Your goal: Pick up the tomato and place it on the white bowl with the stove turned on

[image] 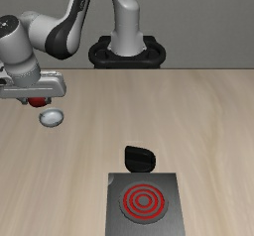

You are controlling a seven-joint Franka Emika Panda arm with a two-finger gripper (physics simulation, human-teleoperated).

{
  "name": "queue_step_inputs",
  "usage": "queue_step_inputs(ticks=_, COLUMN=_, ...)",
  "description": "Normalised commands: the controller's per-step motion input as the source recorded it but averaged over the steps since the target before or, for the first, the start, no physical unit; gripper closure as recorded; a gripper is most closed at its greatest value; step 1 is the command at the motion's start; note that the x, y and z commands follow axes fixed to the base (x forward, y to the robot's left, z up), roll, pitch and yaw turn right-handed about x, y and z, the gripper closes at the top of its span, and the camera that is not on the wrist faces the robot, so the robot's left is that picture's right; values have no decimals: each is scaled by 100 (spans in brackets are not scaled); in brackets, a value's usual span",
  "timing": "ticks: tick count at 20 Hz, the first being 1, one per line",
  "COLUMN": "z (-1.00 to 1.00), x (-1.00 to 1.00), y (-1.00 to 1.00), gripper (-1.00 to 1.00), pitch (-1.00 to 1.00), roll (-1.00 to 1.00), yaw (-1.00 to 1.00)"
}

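At the exterior view's left, my gripper (40,99) hangs low over the wooden table (198,121). A small red tomato (41,100) sits between its fingers, which are shut on it from both sides. Just below and slightly to the right lies the white bowl (52,117), with the tomato hovering off its far-left side. The stove (145,204) is a dark square plate at the bottom middle, and its burner (145,202) glows in red rings.
A black rounded object (139,159) stands just behind the stove. The robot's base (129,50) is at the table's far edge. Bare tabletop stretches across the right half.
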Motion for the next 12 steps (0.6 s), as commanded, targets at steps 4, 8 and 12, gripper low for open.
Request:
queue_step_inputs(ticks=4, z=0, x=0, y=0, gripper=-100, pitch=0, roll=0, yaw=0)
queue_step_inputs(ticks=8, z=0, x=0, y=0, gripper=-100, pitch=0, roll=0, yaw=0)
queue_step_inputs(ticks=12, z=0, x=0, y=0, gripper=-100, pitch=0, roll=0, yaw=0)
